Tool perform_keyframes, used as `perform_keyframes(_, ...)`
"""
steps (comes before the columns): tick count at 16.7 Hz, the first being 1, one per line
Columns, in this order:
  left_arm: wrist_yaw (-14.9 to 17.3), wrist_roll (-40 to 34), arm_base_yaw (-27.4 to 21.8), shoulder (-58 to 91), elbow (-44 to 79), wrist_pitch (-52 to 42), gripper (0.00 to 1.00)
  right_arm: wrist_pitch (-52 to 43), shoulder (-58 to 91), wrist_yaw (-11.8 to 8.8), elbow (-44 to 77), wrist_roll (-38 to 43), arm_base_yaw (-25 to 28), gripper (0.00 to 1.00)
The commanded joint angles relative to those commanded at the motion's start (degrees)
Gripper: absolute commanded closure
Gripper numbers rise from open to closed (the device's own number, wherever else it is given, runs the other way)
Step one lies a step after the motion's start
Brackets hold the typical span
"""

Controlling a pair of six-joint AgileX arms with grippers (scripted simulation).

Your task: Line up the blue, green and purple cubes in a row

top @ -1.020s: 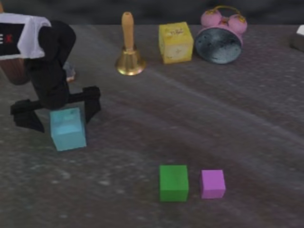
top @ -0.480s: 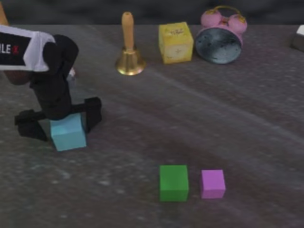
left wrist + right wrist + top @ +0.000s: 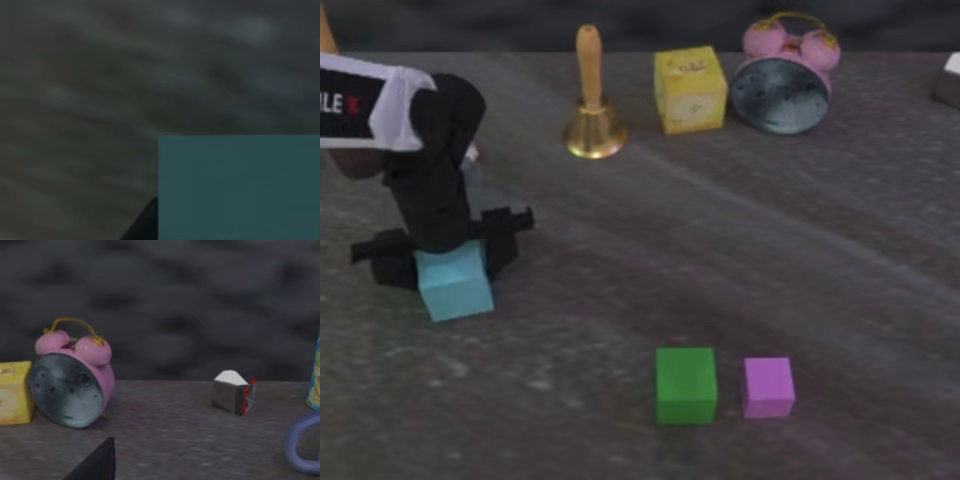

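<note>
The light blue cube [image 3: 455,285] sits at the table's left, and my left gripper [image 3: 448,257] is shut on it, one black finger pressed to each side. It fills much of the left wrist view as a teal block [image 3: 240,187] with a dark fingertip [image 3: 145,225] against its edge. The green cube [image 3: 685,385] and the smaller purple cube [image 3: 767,387] stand side by side near the front, slightly apart. My right arm is outside the top view. In the right wrist view only one dark fingertip [image 3: 97,465] shows.
Along the back stand a brass bell [image 3: 592,120], a yellow cube [image 3: 690,90] and a pink alarm clock [image 3: 785,80]. A small white box [image 3: 232,390] lies at the far right [image 3: 948,85], near a bluish ring [image 3: 300,445].
My left gripper came down over the blue cube and its fingers closed from wide apart onto the cube's sides. The cube shifted slightly left. The green and purple cubes stayed put.
</note>
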Motion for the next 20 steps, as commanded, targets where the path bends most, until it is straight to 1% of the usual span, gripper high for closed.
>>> perform_keyframes(4,0.0,0.0,0.0,0.0,0.0,0.0,0.98,0.0,0.0,0.0,0.0,0.0,0.0,0.0)
perform_keyframes(5,0.0,0.0,0.0,0.0,0.0,0.0,1.0,0.0,0.0,0.0,0.0,0.0,0.0,0.0)
perform_keyframes(14,-0.2,0.2,0.1,-0.8,0.3,-0.5,1.0,0.0,0.0,0.0,0.0,0.0,0.0,0.0)
perform_keyframes(16,-0.3,0.2,0.2,-1.6,1.7,-2.7,1.0,0.0,0.0,0.0,0.0,0.0,0.0,0.0)
perform_keyframes(20,-0.3,0.0,0.9,-5.4,6.1,-11.7,1.0,0.0,0.0,0.0,0.0,0.0,0.0,0.0)
